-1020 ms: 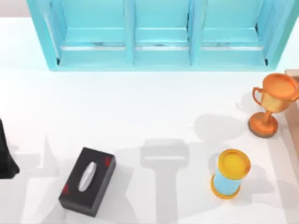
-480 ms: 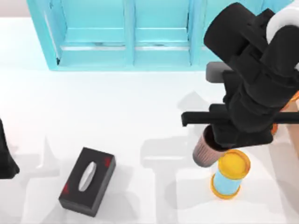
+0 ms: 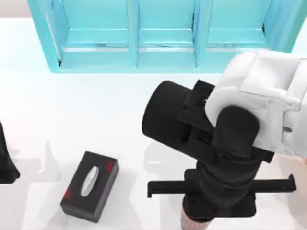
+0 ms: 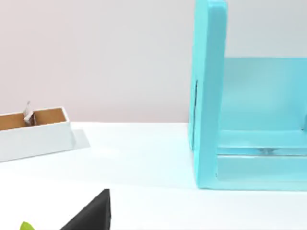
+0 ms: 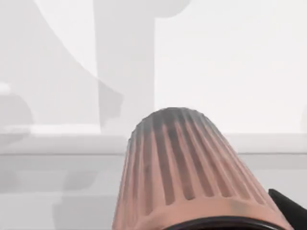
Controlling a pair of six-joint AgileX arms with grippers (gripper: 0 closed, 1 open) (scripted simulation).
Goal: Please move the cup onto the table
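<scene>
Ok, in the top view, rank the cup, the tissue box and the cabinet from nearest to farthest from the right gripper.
1. Ribbed cup, directly under the right gripper, bottom edge.
2. Black tissue box, to its left on the table.
3. Turquoise cabinet, along the top edge.

The shelved cabinet point(image 3: 163, 36) stands along the far edge of the desk point(image 3: 96, 105), spanning most of its width. The tissue box point(image 3: 89, 186) lies on the desk near the front, left of centre. The right arm reaches over the right half of the desk, its tool point(image 3: 206, 218) at the front edge with the ribbed cup point(image 3: 194, 223) beneath it. The left arm point(image 3: 5, 158) sits at the desk's left edge. In the left wrist view, an open cardboard box point(image 4: 33, 132) lies on the desk, well apart from the cabinet's side.
</scene>
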